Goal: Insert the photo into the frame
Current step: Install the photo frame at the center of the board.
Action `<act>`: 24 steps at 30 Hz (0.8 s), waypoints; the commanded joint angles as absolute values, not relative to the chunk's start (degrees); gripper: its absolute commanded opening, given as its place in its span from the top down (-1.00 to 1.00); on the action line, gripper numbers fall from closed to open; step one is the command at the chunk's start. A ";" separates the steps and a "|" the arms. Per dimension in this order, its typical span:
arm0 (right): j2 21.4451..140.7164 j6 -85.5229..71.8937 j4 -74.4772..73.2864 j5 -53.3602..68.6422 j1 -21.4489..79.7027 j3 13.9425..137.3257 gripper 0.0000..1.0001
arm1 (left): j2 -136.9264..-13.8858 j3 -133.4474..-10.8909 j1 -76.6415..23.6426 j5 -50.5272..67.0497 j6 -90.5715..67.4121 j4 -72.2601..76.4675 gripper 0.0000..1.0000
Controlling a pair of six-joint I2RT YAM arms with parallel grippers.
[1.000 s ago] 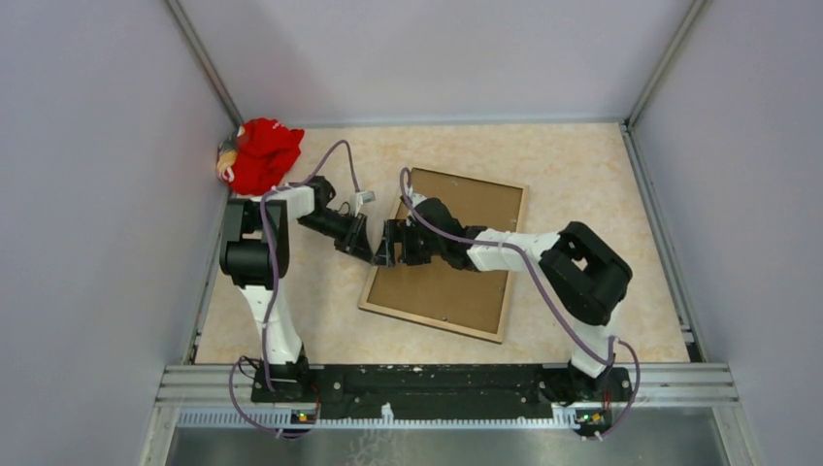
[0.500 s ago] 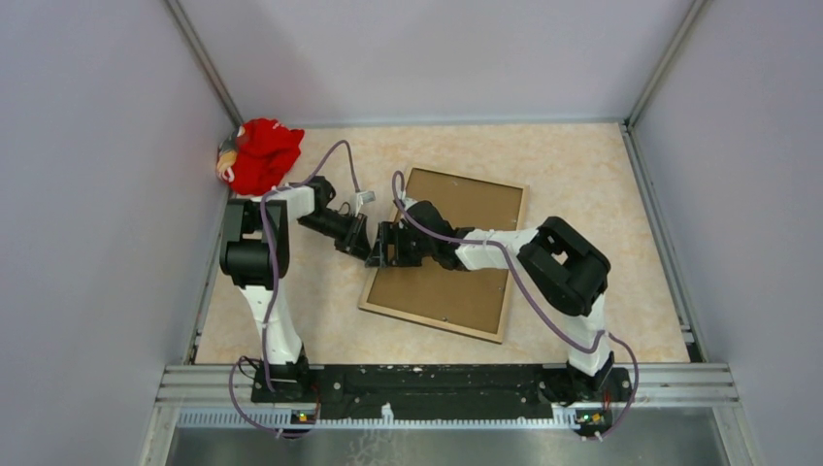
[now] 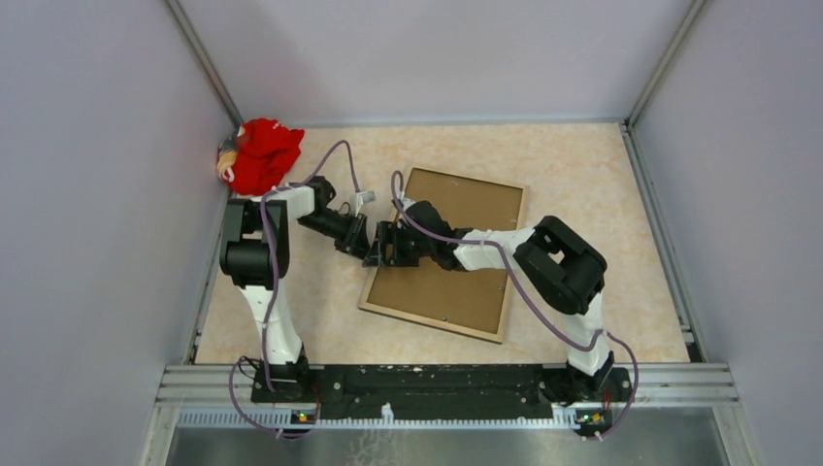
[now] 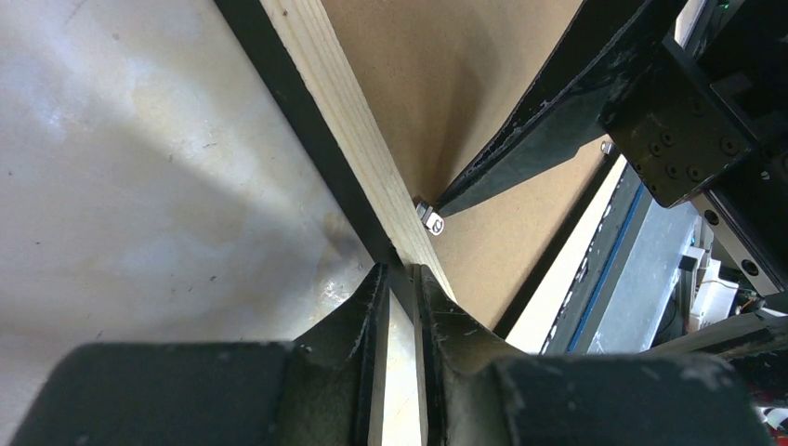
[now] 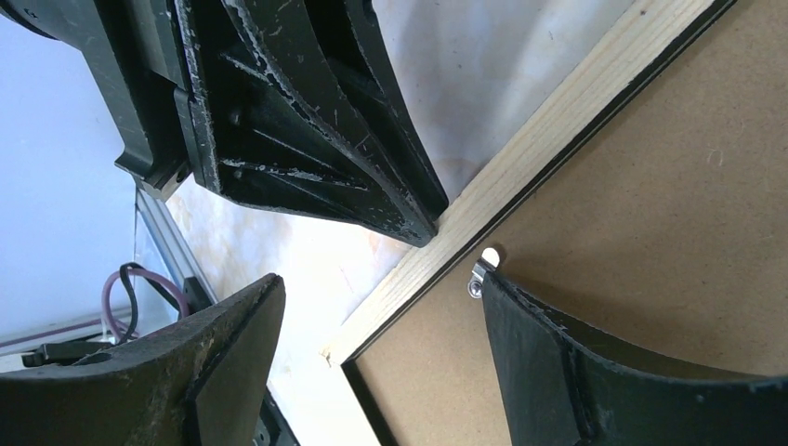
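The frame lies face down on the table, its tan wood back up, with the brown backing board set in it. The photo is hidden. My left gripper is shut on the frame's left edge; in the left wrist view its fingers pinch the wood rail. My right gripper is open over the same edge. One of its fingertips touches a small metal clip on the backing board. The other fingertip hangs outside the frame.
A red cloth toy lies in the far left corner against the wall. Grey walls enclose the beige table on three sides. The metal rail holding the arm bases runs along the near edge.
My right arm has shifted left, bringing its gripper closer to the frame's left edge and the left gripper. The left arm and the frame have stayed put.
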State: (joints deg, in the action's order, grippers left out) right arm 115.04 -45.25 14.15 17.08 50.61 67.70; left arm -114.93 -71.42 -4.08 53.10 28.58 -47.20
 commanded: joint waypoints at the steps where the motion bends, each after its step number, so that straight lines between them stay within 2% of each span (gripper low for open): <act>1: 116.76 -45.35 15.17 17.39 51.42 69.92 -0.55 | -115.22 -71.43 -4.22 52.17 30.04 -45.53 0.57; 14: 117.71 -45.36 15.01 18.84 51.44 70.94 -0.51 | -115.34 -71.78 -4.22 52.43 30.15 -45.79 0.57; 20: 115.10 -42.40 10.56 17.59 49.39 73.70 -0.53 | -115.24 -73.36 -4.22 52.18 29.91 -46.54 0.54; 21: 114.20 -42.06 10.29 17.62 48.27 73.74 -0.54 | -115.23 -74.19 -4.14 51.89 29.57 -46.72 0.50; 23: 111.87 -41.14 9.65 17.58 45.78 73.59 -0.59 | -115.32 -76.43 -3.94 51.35 28.42 -46.69 0.28; 24: 110.97 -40.61 9.28 17.42 44.42 73.58 -0.60 | -115.67 -77.89 -3.83 51.57 27.82 -46.67 0.25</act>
